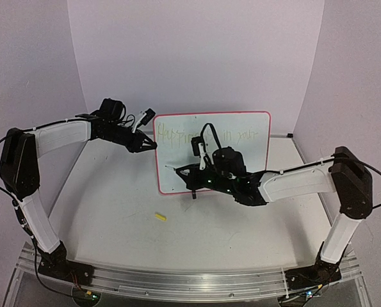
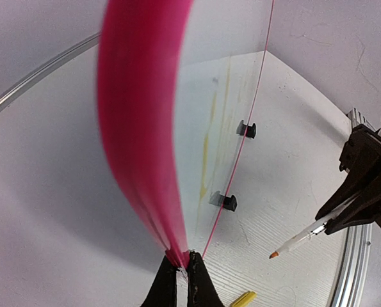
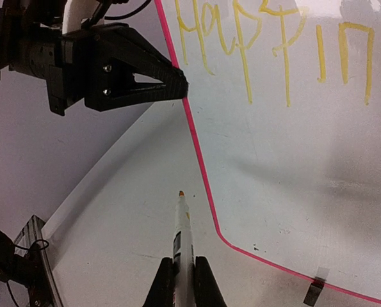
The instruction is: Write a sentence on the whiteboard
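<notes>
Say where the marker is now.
Right wrist view: the marker is clamped in the right gripper, tip just left of the whiteboard.

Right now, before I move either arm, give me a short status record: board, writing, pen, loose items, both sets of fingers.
Board: large white rectangular whiteboard, thin red-pink border, standing on black clip feet
Writing: faint yellow-green handwritten sentence, "Happi..." readable, partly behind right arm
Left fingers: shut on board's left edge
Right fingers: shut on white marker, orange tip
Marker tip: off the board, beside its lower-left corner
Loose item: small yellow piece on table, in front of board
</notes>
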Motion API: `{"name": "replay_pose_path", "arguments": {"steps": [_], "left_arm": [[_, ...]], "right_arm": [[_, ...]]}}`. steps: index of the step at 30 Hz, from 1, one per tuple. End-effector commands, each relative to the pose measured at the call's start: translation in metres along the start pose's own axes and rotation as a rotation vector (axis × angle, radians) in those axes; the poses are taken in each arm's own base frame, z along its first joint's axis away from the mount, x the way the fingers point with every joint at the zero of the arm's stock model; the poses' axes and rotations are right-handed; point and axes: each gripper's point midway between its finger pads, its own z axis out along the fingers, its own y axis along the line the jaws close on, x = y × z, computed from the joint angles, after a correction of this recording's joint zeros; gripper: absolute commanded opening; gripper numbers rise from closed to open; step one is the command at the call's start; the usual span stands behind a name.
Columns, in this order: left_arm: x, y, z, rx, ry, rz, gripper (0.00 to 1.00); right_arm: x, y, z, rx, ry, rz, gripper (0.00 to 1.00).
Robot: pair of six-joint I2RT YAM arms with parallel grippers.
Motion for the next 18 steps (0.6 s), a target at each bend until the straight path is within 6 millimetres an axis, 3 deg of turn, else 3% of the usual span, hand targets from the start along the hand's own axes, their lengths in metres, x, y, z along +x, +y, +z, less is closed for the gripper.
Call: {"name": "replay_pose_path", "arguments": {"steps": [1, 18], "left_arm": [[-0.014, -0.013, -0.008, 0.000, -0.033, 0.069, 0.00], [-0.016, -0.013, -0.009, -0.001, -0.036, 0.073, 0.00]], "right_arm": [[-0.023, 0.000, 0.015, 0.030, -0.088, 0.005, 0.00], [-0.017, -0.028, 0.040, 0.181, -0.084, -0.019, 0.00]]}}
